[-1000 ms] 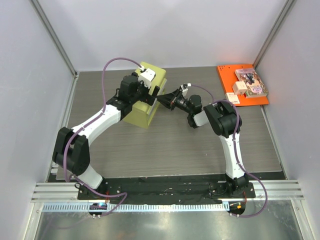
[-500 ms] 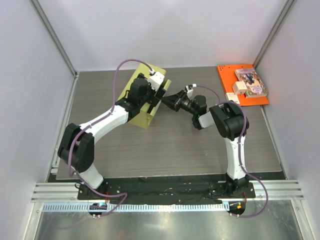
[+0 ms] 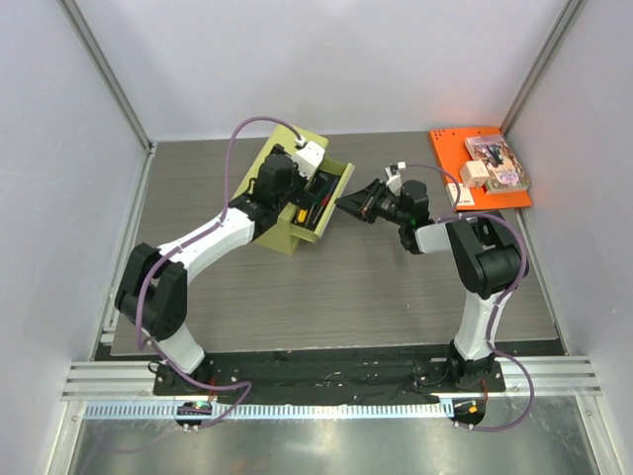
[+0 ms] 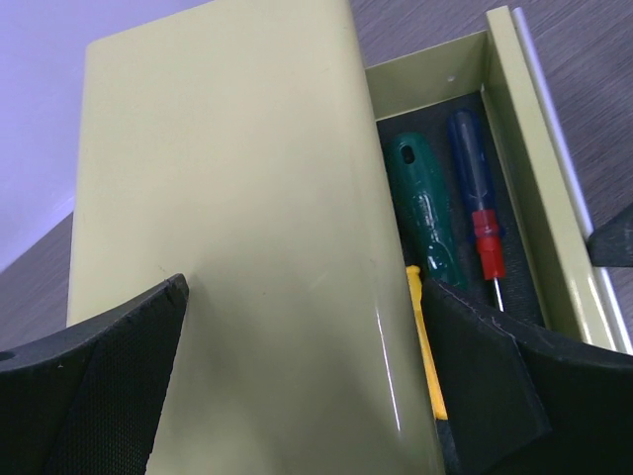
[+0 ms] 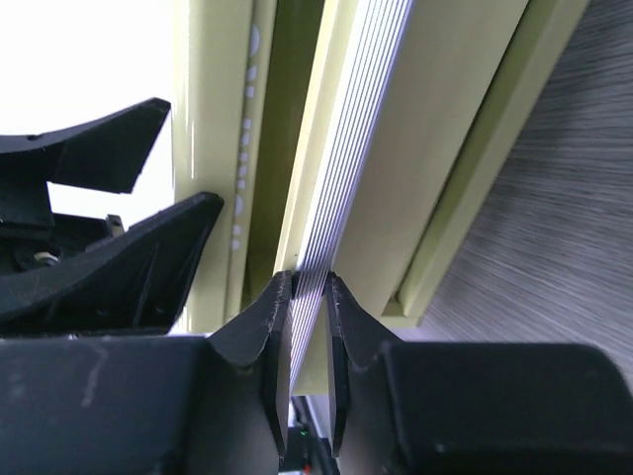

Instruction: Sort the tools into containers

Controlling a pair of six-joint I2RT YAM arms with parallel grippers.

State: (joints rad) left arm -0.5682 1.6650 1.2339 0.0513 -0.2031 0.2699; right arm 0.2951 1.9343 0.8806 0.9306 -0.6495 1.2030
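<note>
An olive-green cabinet stands at the back left of the table. Its drawer is pulled out to the right. In the drawer lie a green-handled tool, a blue and red screwdriver and a yellow tool, partly hidden by a finger. My left gripper is wide open at the cabinet's top, one finger over the top and the other over the open drawer. My right gripper is shut on the drawer's ribbed silver handle. From above, the right gripper meets the drawer front.
An orange board lies at the back right, with booklets and small boxes on it. White walls and metal posts close in the table on three sides.
The right gripper has drawn back to the right with the handle, and the drawer has slid open, baring the tools. The left gripper turned a little at the cabinet top, and the cabinet turned slightly.
</note>
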